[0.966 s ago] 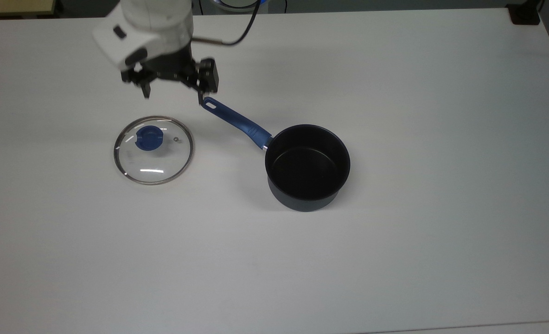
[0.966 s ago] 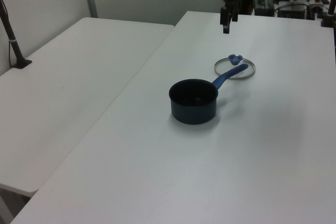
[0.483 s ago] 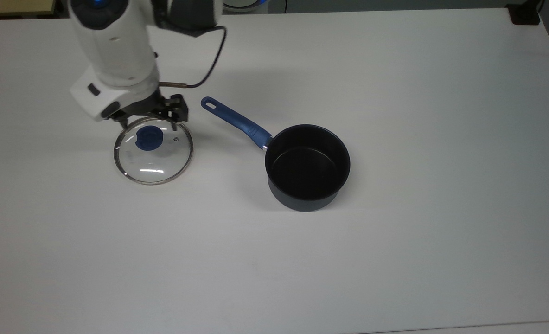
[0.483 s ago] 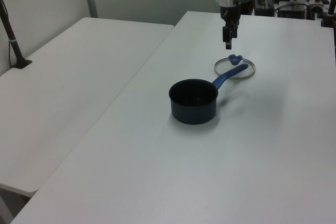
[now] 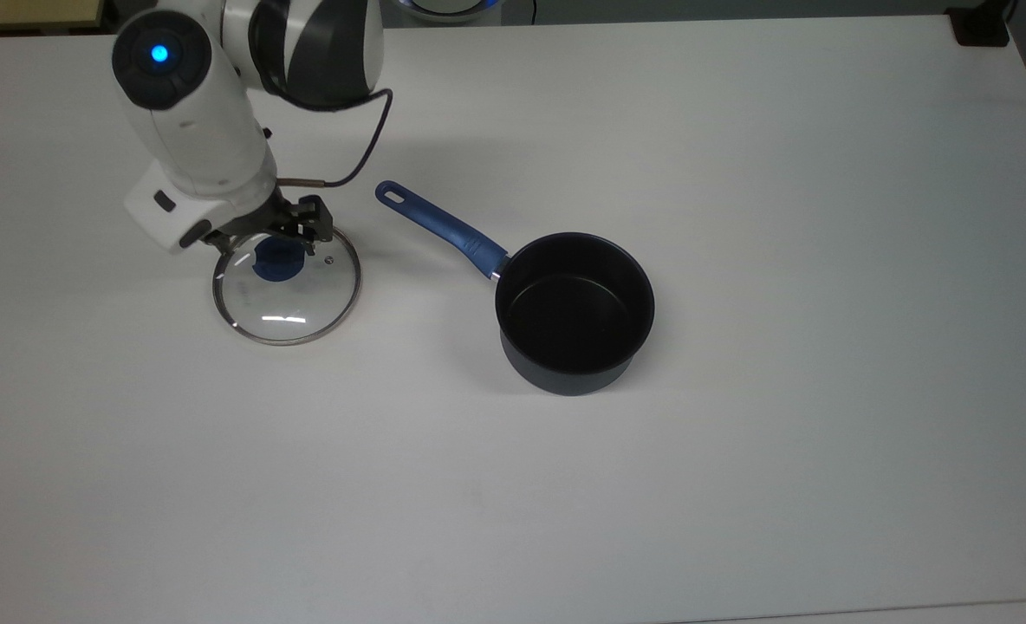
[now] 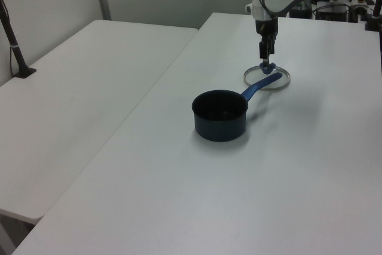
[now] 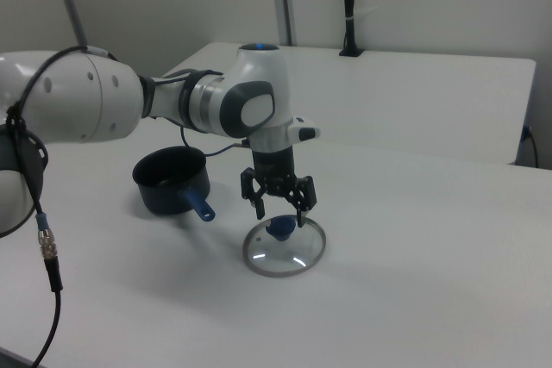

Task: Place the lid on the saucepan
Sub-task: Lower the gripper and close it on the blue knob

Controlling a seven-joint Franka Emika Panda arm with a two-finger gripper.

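The lid (image 5: pixel 292 299), clear glass with a metal rim and a blue knob (image 5: pixel 275 262), lies flat on the white table at the top view's left. My gripper (image 5: pixel 266 246) hangs open just above the knob, one finger on either side of it; in the right view the gripper (image 7: pixel 279 215) stands over the lid (image 7: pixel 285 249). The saucepan (image 5: pixel 574 312), dark inside, stands upright to the top view's right of the lid, its blue handle (image 5: pixel 439 225) pointing toward the lid. In the left view the saucepan (image 6: pixel 219 114) is in front of the lid (image 6: pixel 277 81) and the gripper (image 6: pixel 265 58).
The white table (image 5: pixel 738 485) stretches wide to the top view's right and bottom. A dark block (image 5: pixel 981 26) sits at its top right corner. A second table (image 6: pixel 71 100) adjoins on the left view's left, with a black post (image 6: pixel 15 46).
My gripper has travelled from near the handle's tip toward the lid and come down over the blue knob, staying open. Lid and saucepan have not moved.
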